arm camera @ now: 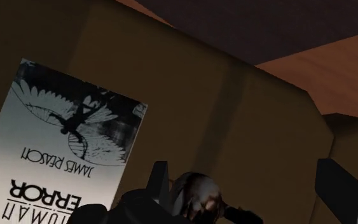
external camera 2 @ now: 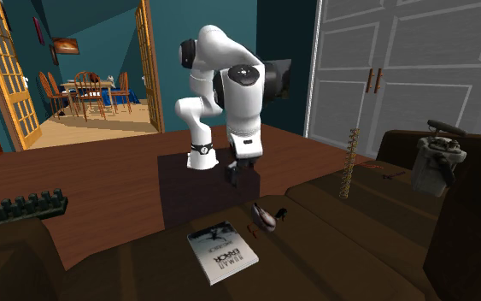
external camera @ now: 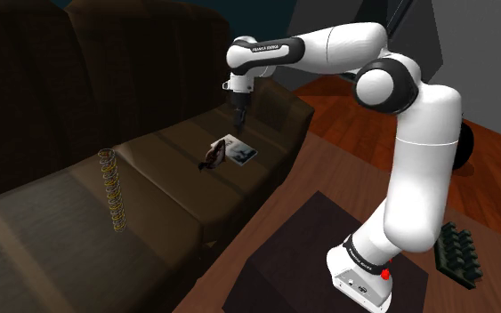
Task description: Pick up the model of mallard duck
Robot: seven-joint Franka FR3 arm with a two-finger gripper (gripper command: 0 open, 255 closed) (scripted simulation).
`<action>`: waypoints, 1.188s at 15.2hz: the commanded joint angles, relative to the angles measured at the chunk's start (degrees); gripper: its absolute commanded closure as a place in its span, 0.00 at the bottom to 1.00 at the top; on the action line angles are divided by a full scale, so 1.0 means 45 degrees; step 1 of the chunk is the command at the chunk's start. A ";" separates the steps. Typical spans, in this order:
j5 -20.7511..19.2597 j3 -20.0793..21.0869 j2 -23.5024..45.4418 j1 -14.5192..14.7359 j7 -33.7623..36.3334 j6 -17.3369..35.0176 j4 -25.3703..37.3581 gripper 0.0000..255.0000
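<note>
The gripper (external camera: 239,114) is hanging over the brown sofa (external camera: 52,222) with its two black fingers spread apart and pinching nothing. In the wrist view the duck (arm camera: 196,198) is sitting in the gap between them, crowding the finger nearer the book (arm camera: 63,149) – off centre, and seemingly not touched. In the shoulder view the duck (external camera: 211,156) is lying on the seat cushion, below the gripper and toward that view's left. So the coming move is, I judge, calling for a small shift that way before any descent. Reading that view left to right, a coiled spring (external camera: 112,191) is standing upright well apart, then the duck, then the pale book just beside it; whether the two are touching I cannot tell. The duck's long axis appears to be running slantwise past the book's corner, so the jaws ought to be closing across it. The duck is showing a dark brown body with paler patches and a reddish tinge – small and rounded, and likely to roll if it is nudged.
</note>
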 commanded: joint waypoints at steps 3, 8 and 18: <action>0.0053 0.0308 0.2673 -0.0050 -0.0437 -0.0931 0.3060 0.00; 0.0045 0.0437 0.4087 -0.0073 -0.0634 -0.1109 0.4436 0.00; 0.0064 0.0445 0.4465 -0.0064 -0.0708 -0.0567 0.4268 1.00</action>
